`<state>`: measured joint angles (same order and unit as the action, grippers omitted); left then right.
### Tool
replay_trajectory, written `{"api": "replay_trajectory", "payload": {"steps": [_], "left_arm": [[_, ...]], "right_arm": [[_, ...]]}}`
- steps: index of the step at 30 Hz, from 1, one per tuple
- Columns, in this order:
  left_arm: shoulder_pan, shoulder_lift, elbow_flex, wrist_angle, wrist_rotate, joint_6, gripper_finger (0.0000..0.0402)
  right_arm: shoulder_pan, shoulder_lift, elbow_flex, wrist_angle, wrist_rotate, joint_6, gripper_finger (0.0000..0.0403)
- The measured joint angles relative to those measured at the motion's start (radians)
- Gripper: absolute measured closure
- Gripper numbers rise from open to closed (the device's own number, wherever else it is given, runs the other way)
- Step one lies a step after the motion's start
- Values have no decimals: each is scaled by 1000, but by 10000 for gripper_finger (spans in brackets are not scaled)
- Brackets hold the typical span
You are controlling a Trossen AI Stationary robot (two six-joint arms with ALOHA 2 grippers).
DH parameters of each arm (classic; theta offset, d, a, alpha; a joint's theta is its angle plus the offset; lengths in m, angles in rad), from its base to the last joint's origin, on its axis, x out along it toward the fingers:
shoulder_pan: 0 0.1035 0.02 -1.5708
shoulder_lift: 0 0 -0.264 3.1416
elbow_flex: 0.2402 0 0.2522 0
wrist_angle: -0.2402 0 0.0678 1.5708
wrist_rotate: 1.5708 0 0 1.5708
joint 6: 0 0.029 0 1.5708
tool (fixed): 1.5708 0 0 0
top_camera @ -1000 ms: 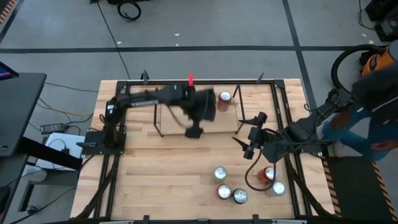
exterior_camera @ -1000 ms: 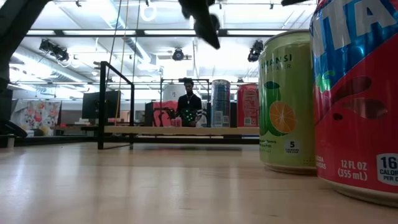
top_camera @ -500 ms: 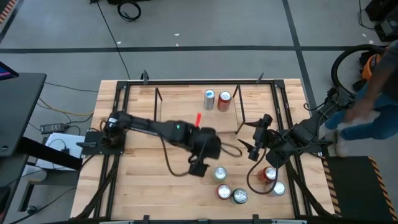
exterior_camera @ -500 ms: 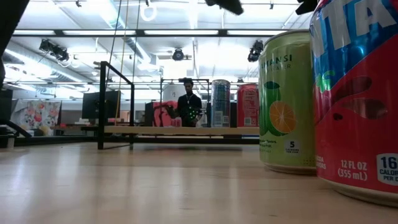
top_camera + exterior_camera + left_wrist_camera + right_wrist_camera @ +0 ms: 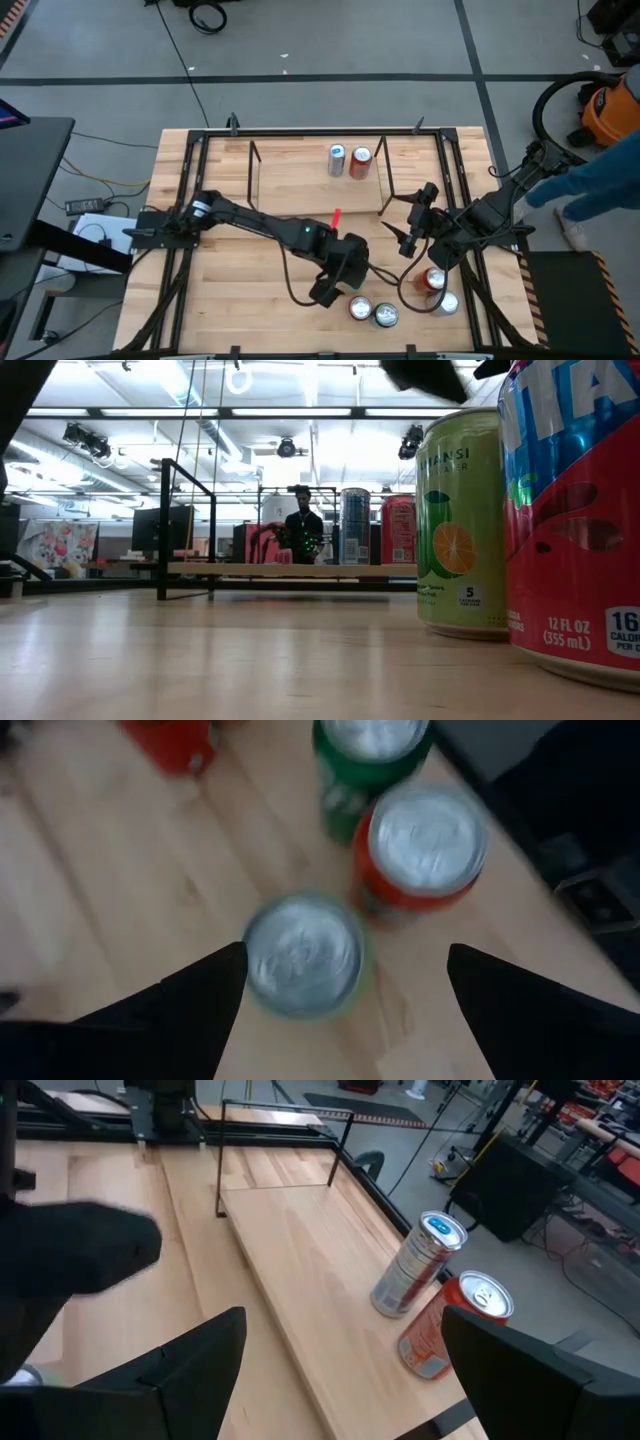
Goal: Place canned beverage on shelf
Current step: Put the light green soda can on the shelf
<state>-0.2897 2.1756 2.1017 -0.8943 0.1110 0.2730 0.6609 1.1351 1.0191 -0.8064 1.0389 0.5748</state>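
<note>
Pick-up stage. Left gripper [image 5: 340, 970], fingers apart, hovers over a silver-topped can [image 5: 303, 955] at lower centre of the high view, nothing held. Shelf [image 5: 300, 180], upper centre, already carries two cans. Right gripper [image 5: 408, 222] waits, fingers apart, empty. Next move, in my judgement: descend and close on the can.

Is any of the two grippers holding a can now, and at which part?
Neither holds anything. The left gripper is open above a can without touching it; the right gripper waits open beside the shelf.
</note>
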Motion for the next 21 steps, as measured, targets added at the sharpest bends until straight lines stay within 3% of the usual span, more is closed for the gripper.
{"api": "replay_trajectory", "payload": {"steps": [3, 8, 17, 21], "left_arm": [[13, 13, 1, 31, 49, 1, 45], [24, 46, -1, 108, 41, 37, 45], [31, 45, -16, 82, 86, 57, 45], [32, 66, -16, 102, 55, 86, 45]], "right_arm": [[0, 0, 0, 8, 3, -7, 56], [0, 0, 0, 9, 7, -10, 56], [0, 1, 0, 32, 7, -32, 56], [0, 1, 0, 39, 7, -32, 56]]}}
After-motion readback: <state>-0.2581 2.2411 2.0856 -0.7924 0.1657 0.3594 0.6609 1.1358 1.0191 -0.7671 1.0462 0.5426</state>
